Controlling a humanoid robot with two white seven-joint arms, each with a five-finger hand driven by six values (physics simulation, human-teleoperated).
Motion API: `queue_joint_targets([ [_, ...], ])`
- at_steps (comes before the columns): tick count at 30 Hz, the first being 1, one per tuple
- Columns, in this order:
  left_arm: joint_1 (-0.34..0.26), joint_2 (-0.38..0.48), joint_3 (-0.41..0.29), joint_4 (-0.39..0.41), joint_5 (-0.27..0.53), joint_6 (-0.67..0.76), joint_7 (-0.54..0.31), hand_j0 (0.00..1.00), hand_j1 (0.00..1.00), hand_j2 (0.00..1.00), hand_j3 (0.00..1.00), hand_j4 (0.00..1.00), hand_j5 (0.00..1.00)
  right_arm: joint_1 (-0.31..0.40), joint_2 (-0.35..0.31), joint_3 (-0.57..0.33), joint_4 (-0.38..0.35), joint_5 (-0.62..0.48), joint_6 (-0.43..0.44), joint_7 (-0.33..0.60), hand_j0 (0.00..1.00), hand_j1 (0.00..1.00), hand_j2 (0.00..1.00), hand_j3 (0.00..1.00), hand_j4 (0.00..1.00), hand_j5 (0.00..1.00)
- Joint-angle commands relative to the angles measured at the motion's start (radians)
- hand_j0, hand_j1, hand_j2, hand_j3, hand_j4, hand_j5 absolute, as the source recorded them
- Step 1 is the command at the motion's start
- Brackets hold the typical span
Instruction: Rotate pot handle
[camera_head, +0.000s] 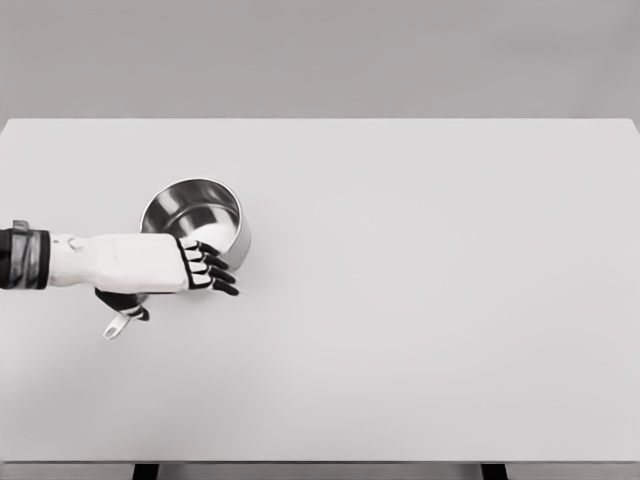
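A shiny steel pot (195, 212) stands upright on the left part of the white table (420, 300). Its handle (115, 326) points toward the lower left, and only the tip shows below my wrist. My left hand (205, 268) comes in from the left edge and lies over the handle's root, against the pot's near wall. The dark fingers (218, 274) reach out to the right, fairly straight and close together. My thumb (126, 303) hangs down across the handle. Whether the palm touches the handle is hidden. The right arm does not show.
The table's front edge (320, 462) runs along the bottom of the view, with two dark legs below it. A plain grey wall stands behind the table's far edge.
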Motion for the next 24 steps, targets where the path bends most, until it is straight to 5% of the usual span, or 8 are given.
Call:
queue_joint_targets([
  [1, 0.000, 0.018, 0.003, 0.000, 0.001, 0.002, 0.000, 1.00, 1.00, 1.00, 1.00, 1.00, 1.00, 0.000, 0.000, 0.000, 0.000, 0.000, 0.000, 0.001, 1.00, 1.00, 1.00, 1.00, 1.00, 1.00],
  [15, -0.008, 0.047, 0.030, 0.028, -0.034, 0.002, 0.000, 1.00, 1.00, 1.00, 1.00, 1.00, 1.00, 0.000, 0.000, 0.000, 0.000, 0.000, 0.000, 0.000, 1.00, 1.00, 1.00, 1.00, 1.00, 1.00],
  [24, -0.017, 0.042, 0.044, 0.042, -0.135, 0.002, 0.000, 1.00, 1.00, 1.00, 1.00, 1.00, 1.00, 0.000, 0.000, 0.000, 0.000, 0.000, 0.000, 0.001, 1.00, 1.00, 1.00, 1.00, 1.00, 1.00],
])
